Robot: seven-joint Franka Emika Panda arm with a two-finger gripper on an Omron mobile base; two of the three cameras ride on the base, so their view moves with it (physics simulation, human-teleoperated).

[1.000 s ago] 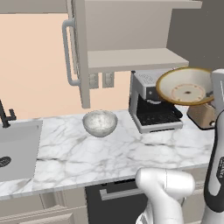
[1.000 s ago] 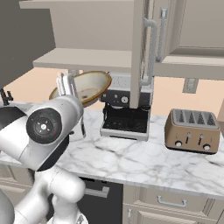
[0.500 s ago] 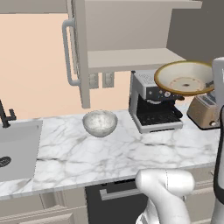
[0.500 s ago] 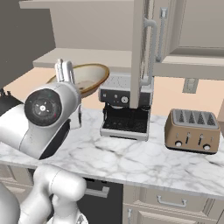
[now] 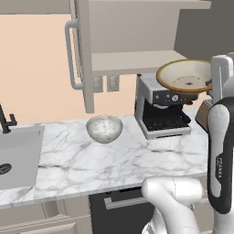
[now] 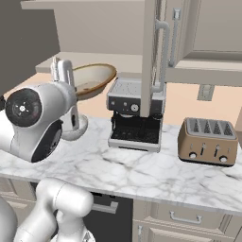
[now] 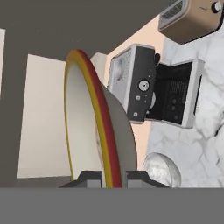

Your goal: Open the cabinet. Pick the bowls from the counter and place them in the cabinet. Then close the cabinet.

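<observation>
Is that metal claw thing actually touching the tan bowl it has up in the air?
Touching. In the hand view the tool has its two fingertips shut on the tan bowl's rim, one on each side, with no gap.

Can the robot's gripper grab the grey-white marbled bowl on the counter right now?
Probably not yet. The gripper is shut on the rim of the wide tan bowl, held up by the open cabinet. The marbled bowl sits free below.
</observation>
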